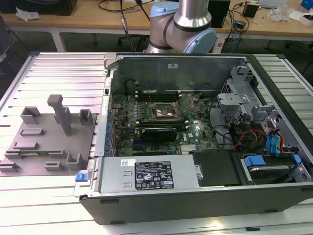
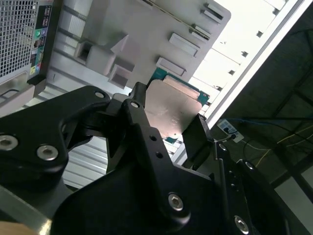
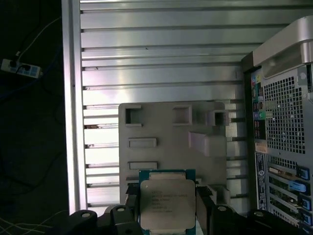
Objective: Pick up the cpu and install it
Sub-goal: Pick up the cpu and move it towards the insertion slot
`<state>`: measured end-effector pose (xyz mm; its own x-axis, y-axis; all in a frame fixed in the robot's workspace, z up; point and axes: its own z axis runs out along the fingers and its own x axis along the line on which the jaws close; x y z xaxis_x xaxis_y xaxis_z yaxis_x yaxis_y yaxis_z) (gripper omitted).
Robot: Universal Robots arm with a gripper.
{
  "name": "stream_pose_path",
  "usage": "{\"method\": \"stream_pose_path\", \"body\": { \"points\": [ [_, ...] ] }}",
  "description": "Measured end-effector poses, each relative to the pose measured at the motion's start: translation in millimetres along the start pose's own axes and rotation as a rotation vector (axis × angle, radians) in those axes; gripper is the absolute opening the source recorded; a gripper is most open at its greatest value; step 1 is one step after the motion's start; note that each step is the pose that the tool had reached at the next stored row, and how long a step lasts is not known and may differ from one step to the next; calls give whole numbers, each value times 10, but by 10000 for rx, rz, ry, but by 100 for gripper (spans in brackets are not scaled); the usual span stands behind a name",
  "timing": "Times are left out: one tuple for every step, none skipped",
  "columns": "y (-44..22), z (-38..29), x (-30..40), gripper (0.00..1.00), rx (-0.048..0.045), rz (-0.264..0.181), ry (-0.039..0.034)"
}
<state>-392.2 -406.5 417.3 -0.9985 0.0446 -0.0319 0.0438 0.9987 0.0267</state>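
Cpu: there it is, the cpu [image 3: 167, 198], clear of the table and pinched in the gripper [image 3: 167, 215], with its pale metal lid turned toward both wrist cameras.
Grip: clenched on the chip. The black fingers [image 2: 142, 127] press on two opposite edges, and the lid sits bare between them.
Handling: by the look of it light, thin and stiff. The smooth lid and narrow edges make me judge it slippery and quick to twist in a pinch. The underside is likely the delicate face, so the edges are the place to hold it, which is where it is held now.
Facing: lid toward the wrist, underside toward the table. A green strip shows past the lid on the edge farthest from the gripper's body.
Long axis: none worth naming, since it is square. In the first wrist view its edges run in line with the table's slats.
Beyond it: the grey fixture [image 3: 171, 132] lies flat on the slatted table [image 3: 161, 49], apart from the chip.
Fixture's place: in the exterior view it sits toward the table's edge on the exterior view's left, just beside the case.
Case: the open computer case [image 1: 205, 205] fills the middle and the exterior view's right of the table.
Socket: the black socket frame [image 1: 164, 111] is on the board, nearer the case's rear wall, and its metal bracket [image 1: 188, 102] is tilted up.
Arm: the robot arm [image 1: 183, 24] rises at the table's far edge, behind the case.
Progress: the chip is lifted but not yet seated.
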Motion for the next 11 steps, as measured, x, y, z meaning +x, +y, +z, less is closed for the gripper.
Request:
{"method": "stream_pose_path", "body": {
  "points": [
    [1,0,-15,55,1,0,0],
    [1,1,-26,55,0,1,-1],
    [2,1,-43,55,0,1,0],
    [3,2,-58,55,0,0,0],
    [3,3,-75,55,0,0,-1],
    [4,3,-91,55,0,0,0],
    [5,4,-109,55,0,0,-1],
    [5,5,-125,55,0,0,-1],
    [6,5,-141,55,0,0,0],
    [7,5,-155,55,0,0,0],
    [8,6,-180,55,0,0,-1]
  ]
}}
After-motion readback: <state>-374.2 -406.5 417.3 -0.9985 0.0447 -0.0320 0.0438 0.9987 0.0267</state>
